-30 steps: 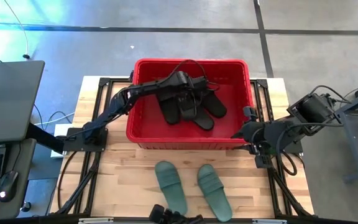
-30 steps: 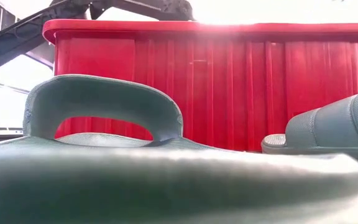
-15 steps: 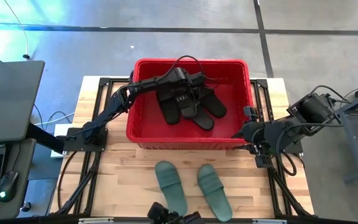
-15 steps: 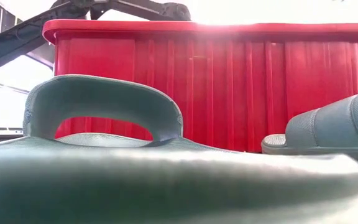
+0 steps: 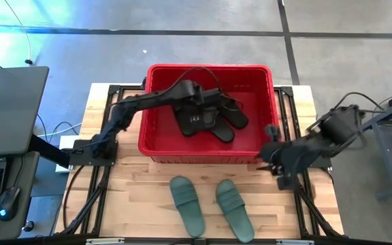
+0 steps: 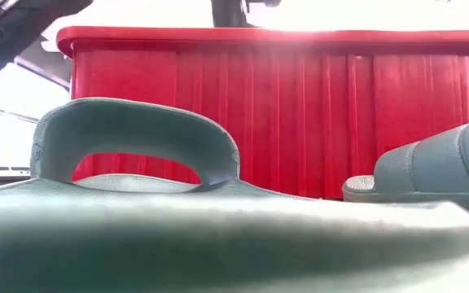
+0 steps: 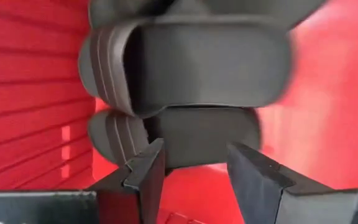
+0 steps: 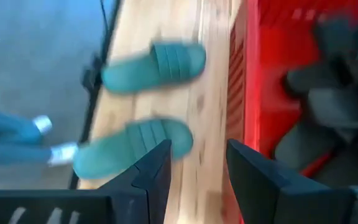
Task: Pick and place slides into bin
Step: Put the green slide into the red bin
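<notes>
The left gripper hangs inside the bin, over the black slides; its fingers stand apart with nothing between them, the nearest black slide just beyond their tips. The four black slides lie heaped in the bin's middle, which sits at twelve o'clock on the table. The right gripper hovers at three o'clock, beside the bin's near right corner, fingers spread and empty. Two green slides lie side by side on the table at six o'clock, in front of the bin and apart from it.
</notes>
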Tool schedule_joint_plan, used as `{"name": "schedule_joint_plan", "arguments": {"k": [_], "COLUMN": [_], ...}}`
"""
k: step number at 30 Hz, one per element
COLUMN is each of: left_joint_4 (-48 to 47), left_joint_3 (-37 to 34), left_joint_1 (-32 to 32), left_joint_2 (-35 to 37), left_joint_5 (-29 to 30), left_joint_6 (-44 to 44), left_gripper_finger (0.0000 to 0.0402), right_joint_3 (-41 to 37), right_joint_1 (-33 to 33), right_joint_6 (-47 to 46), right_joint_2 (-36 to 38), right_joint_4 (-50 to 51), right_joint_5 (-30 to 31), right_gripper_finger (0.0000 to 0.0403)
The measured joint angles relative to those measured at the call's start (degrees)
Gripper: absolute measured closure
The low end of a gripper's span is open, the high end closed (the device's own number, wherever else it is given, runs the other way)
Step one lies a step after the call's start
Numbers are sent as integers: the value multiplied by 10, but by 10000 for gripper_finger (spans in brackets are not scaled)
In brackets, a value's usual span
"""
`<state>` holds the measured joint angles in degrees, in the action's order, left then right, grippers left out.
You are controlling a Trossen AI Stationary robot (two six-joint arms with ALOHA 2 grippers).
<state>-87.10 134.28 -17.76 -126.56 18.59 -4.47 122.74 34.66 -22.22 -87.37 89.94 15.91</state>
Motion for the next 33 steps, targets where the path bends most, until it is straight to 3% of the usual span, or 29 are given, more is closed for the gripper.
{"name": "schedule_joint_plan", "arguments": {"k": [8,15,18,22,28,33], "left_joint_4": [7,9,9,7,6,6], "left_joint_3": [0,0,0,0,0,0], "left_joint_1": [108,183,203,225,246,254], "left_joint_2": [94,109,106,102,103,103], "left_joint_5": [26,95,93,91,91,87], "left_joint_6": [2,22,54,89,124,131], "left_gripper_finger": [243,243,243,243,243,243], "right_joint_3": [-241,-475,-544,-595,-642,-667], "right_joint_1": [50,99,113,120,124,138], "right_joint_6": [-18,66,79,101,129,185], "right_joint_2": [-2,-1,-2,-2,-1,-1], "right_joint_4": [-62,-335,-432,-515,-646,-716], "right_joint_5": [-20,-26,37,99,19,60], "right_gripper_finger": [260,261,261,261,261,261]}}
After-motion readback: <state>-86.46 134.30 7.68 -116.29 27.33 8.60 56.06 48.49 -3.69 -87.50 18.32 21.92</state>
